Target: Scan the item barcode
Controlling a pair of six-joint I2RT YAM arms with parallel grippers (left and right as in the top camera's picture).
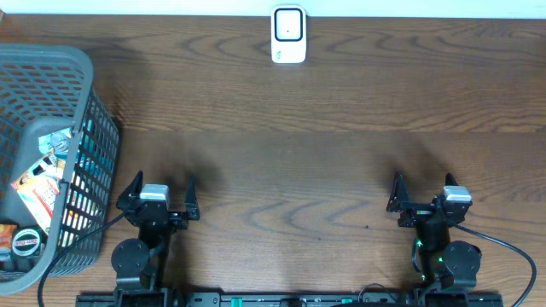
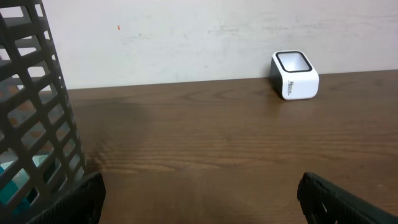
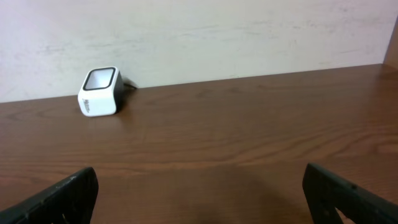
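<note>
The white barcode scanner (image 1: 288, 34) with a dark window stands at the far edge of the table, also in the left wrist view (image 2: 295, 75) and the right wrist view (image 3: 99, 91). Several packaged items (image 1: 38, 183) lie inside the grey mesh basket (image 1: 51, 55) at the left; which one is the task's item I cannot tell. My left gripper (image 1: 163, 183) rests open near the front edge, just right of the basket (image 2: 37, 93), with only bare wood between its fingers (image 2: 201, 190). My right gripper (image 1: 423, 183) is open and empty too (image 3: 200, 180).
A round tin (image 1: 26, 245) lies in the basket's near corner. The brown wooden table (image 1: 290, 153) stretches between the arms and the scanner. A pale wall (image 3: 217, 31) runs behind the far edge. A black cable (image 1: 512, 251) loops by the right arm's base.
</note>
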